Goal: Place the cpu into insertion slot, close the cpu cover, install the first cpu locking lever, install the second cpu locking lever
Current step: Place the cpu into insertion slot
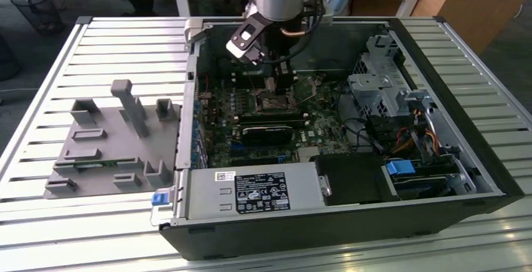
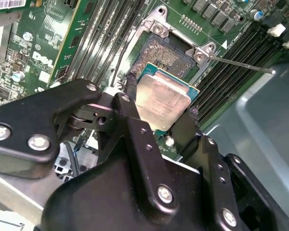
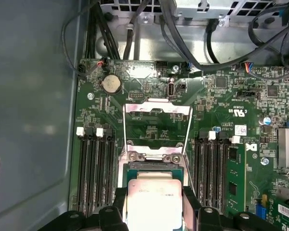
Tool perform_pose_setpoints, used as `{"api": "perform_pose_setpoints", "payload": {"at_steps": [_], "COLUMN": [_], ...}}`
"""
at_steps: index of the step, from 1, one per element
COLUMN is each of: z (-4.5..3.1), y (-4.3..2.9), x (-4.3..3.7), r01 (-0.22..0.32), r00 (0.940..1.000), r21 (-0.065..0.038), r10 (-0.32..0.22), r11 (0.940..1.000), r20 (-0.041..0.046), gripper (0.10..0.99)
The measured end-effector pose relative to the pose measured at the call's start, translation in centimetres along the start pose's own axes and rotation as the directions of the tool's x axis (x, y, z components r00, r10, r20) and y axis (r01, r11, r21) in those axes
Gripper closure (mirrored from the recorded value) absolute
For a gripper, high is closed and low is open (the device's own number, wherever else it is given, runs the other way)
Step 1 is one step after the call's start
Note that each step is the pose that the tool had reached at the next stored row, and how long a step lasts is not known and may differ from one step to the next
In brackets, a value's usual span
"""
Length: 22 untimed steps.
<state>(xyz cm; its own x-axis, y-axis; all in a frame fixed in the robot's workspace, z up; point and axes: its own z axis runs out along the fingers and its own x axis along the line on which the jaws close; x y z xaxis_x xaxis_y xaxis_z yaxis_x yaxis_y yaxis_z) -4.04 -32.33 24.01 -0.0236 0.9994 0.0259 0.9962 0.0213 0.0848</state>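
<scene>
The tool (image 2: 159, 111) clamps the cpu (image 2: 164, 97) by two opposite edges, metal face up. It hangs over the open insertion slot (image 2: 166, 54), its edges roughly parallel to the slot's.

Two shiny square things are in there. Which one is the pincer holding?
The solid silver cpu, gripped in the pincer by the insertion slot. The other one, the cpu cover, is only a frame with a big window, flipped open.

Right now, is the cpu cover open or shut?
Open. In the first wrist view the cpu cover lies swung back; in the second wrist view the insertion slot shows a bare pin field beyond the cpu.
</scene>
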Motion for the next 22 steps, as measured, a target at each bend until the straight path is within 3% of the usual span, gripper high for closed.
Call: {"api": "perform_pose_setpoints", "payload": {"at_steps": [22], "z": [2.46], "y": [-0.63], "x": [-0.01], "r01": [-0.005], "r00": [1.0], "r21": [0.0], "r10": [0.005], "r11": [1.0], "r20": [0.0025], "gripper": [0.545]}}
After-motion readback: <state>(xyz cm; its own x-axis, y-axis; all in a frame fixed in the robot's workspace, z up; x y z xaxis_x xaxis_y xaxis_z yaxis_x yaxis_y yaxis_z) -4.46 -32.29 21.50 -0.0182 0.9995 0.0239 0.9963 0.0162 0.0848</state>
